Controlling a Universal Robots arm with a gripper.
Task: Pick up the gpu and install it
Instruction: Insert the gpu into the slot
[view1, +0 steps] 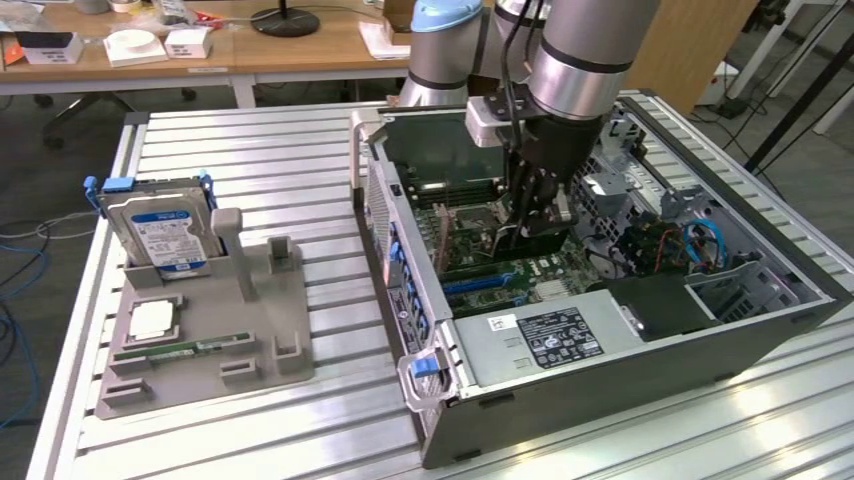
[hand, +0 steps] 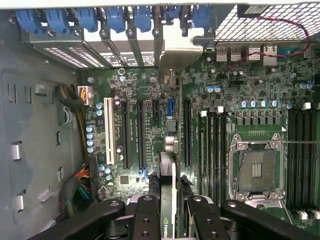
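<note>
The gpu (hand: 168, 187) hangs edge-on between my gripper's (hand: 170, 217) black fingers (hand: 146, 216), which are shut on it. Its silver bracket (hand: 182, 45) reaches toward the row of blue slot latches at the case's rear wall. The card hovers over the motherboard's (hand: 150, 95) black expansion slots (hand: 141, 132), roughly in line with one of them; whether it touches the slot I cannot tell. In the exterior view my gripper (view1: 530, 215) is lowered into the open computer case (view1: 400, 260) with the dark gpu (view1: 514, 248) below it, close above the green board.
A grey parts holder (view1: 274, 340) stands at the exterior view's left with a hard drive (view1: 160, 228), a RAM stick (view1: 187, 350) and a CPU chip (view1: 154, 318). Inside the case are the power supply (view1: 561, 335), blue cables (view1: 701, 240) and an empty CPU socket (hand: 257, 170).
</note>
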